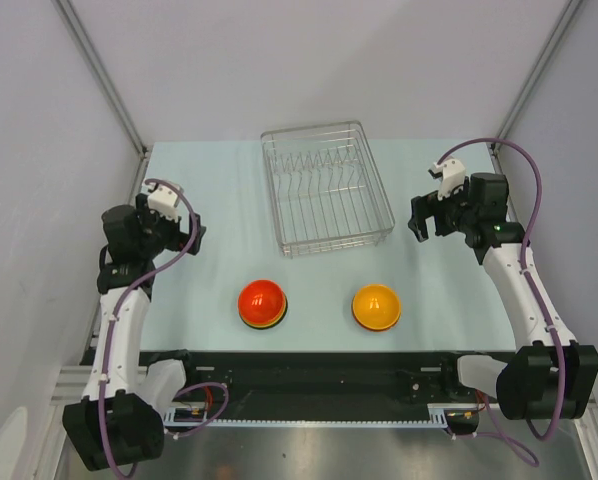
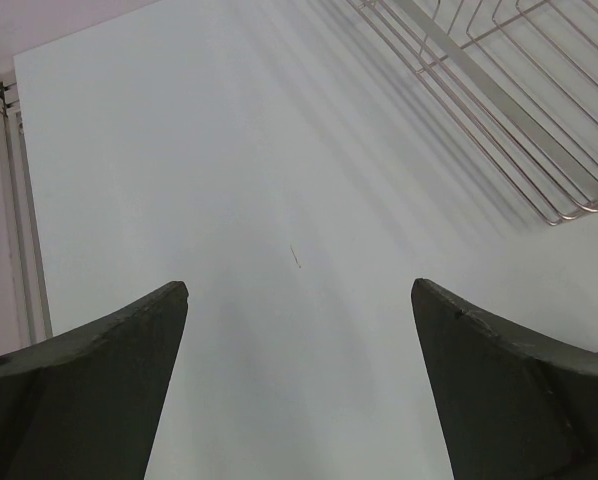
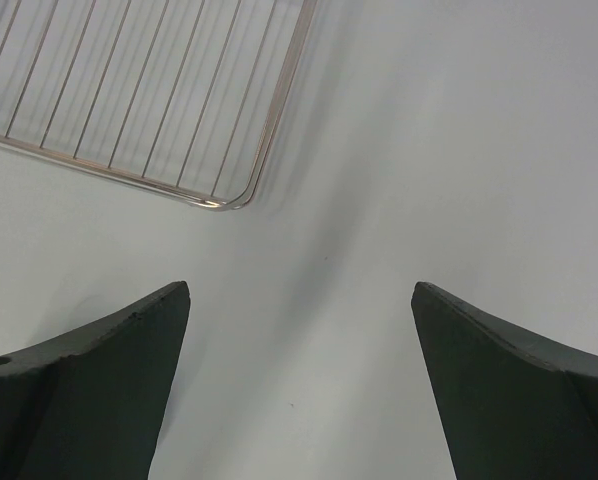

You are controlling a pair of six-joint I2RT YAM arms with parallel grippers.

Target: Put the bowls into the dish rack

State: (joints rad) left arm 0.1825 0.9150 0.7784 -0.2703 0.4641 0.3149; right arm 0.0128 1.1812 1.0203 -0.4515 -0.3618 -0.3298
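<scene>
Wire dish rack (image 1: 324,190) between left claw (image 1: 193,238) and right claw (image 1: 417,220), both gaping, empty

Shiny metal-wire dish rack (image 1: 326,190); glossy, seemingly plastic bowls (image 1: 262,298)

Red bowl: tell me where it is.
In the top view, the red bowl sits left of the orange bowl, on the near side of the dish rack.
</scene>
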